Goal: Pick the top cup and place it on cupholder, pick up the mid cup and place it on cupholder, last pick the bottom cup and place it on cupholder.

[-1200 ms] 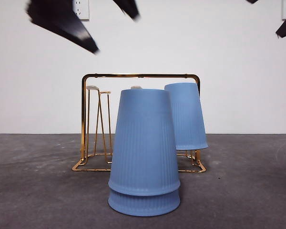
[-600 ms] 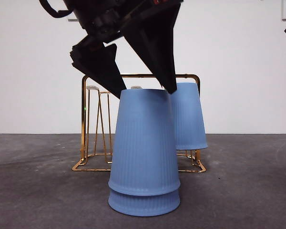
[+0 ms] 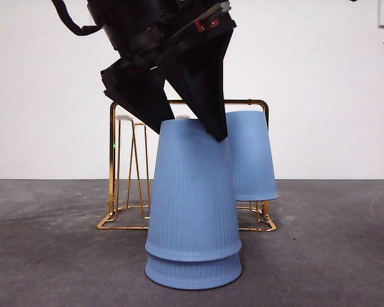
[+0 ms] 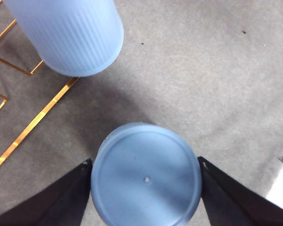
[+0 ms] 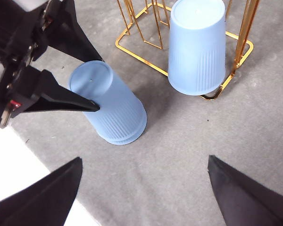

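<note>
The left gripper (image 4: 146,172), jaws open, straddles the light, smooth, ribbed blue plastic cup (image 3: 193,192)'s narrow top, the best hold.

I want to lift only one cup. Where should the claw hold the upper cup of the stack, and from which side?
Grip the upper cup near its closed top, from above, one jaw on each side. It stands upside down, narrowing upward, so a high grip leaves the lower cup free.
</note>
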Motion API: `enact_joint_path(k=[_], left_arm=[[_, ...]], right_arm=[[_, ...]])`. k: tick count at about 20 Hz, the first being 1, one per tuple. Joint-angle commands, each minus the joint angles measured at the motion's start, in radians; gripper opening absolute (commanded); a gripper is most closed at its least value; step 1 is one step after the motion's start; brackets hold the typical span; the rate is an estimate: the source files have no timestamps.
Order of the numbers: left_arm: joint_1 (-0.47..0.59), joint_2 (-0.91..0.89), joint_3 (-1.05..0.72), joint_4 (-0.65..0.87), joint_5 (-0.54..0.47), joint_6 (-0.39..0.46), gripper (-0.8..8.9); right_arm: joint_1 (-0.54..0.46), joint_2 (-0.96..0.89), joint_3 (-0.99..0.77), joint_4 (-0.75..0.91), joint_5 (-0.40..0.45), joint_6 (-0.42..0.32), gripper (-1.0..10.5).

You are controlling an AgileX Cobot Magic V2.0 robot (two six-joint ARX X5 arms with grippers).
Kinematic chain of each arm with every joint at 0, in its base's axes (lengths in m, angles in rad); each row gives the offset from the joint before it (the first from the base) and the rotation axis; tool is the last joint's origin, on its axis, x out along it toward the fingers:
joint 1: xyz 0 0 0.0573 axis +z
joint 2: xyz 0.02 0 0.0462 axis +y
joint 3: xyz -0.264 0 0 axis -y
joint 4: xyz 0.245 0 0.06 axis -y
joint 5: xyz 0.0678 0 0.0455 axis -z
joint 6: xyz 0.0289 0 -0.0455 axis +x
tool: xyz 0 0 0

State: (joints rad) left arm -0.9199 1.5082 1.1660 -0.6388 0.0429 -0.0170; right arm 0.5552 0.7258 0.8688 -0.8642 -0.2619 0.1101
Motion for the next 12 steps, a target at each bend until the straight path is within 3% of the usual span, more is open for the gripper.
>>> enact_joint_path(k=[1,4,12], left_arm=[[-0.011,0.020,0.021,0.002,-0.002,0.008,3.00],[-0.011,0.020,0.021,0.001,-0.002,0.008,2.38],[-0.011,0.014,0.042,-0.050,-0.002,0.005,2.38]], right_arm=[[0.007,0.002,0.004,0.003,0.000,0.009,4.3],[0.007,0.002,0.004,0.003,0.000,0.009,4.3],[0.007,0.002,0.004,0.003,0.000,0.004,4.3]])
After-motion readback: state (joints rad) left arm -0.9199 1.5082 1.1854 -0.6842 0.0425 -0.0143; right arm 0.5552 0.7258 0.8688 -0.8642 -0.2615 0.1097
